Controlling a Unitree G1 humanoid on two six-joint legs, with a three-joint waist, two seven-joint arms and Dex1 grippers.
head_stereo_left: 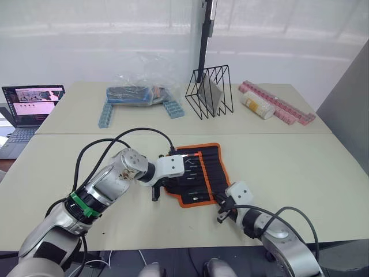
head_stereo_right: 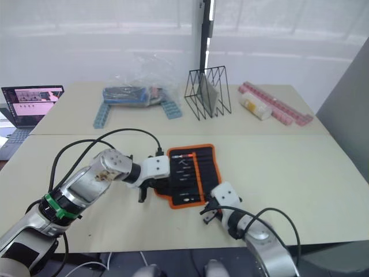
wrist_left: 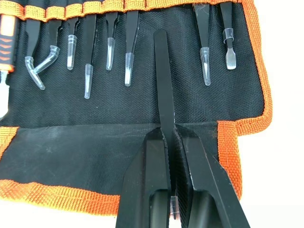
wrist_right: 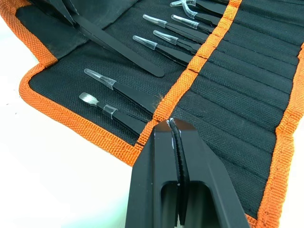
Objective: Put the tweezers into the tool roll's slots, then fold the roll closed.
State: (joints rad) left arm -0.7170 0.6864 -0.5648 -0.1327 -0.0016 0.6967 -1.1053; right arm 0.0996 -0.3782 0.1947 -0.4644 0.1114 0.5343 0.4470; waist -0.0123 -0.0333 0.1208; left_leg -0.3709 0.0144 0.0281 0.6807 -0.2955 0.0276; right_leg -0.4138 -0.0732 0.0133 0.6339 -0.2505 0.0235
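Note:
The tool roll [head_stereo_left: 202,173] lies open on the near table, black with orange trim. Several black tweezers [wrist_left: 128,42] with clear tip caps sit in its slots [wrist_left: 95,7]. My left gripper [wrist_left: 170,135] is over the roll's left flap and shut on one more tweezer [wrist_left: 164,85]. This bare blade points toward a free gap in the slot row. My right gripper [wrist_right: 170,124] is at the roll's near edge, shut. Its fingertips rest on the orange band of the slots [wrist_right: 199,57], beside the last two seated tweezers [wrist_right: 118,92].
On the far table stand a clear plastic bag [head_stereo_left: 138,92], blue block strips [head_stereo_left: 105,115], a black wire rack [head_stereo_left: 210,92], a white cylinder [head_stereo_left: 256,105] and pink blocks [head_stereo_left: 282,107]. A laptop [head_stereo_left: 29,107] sits at the far left.

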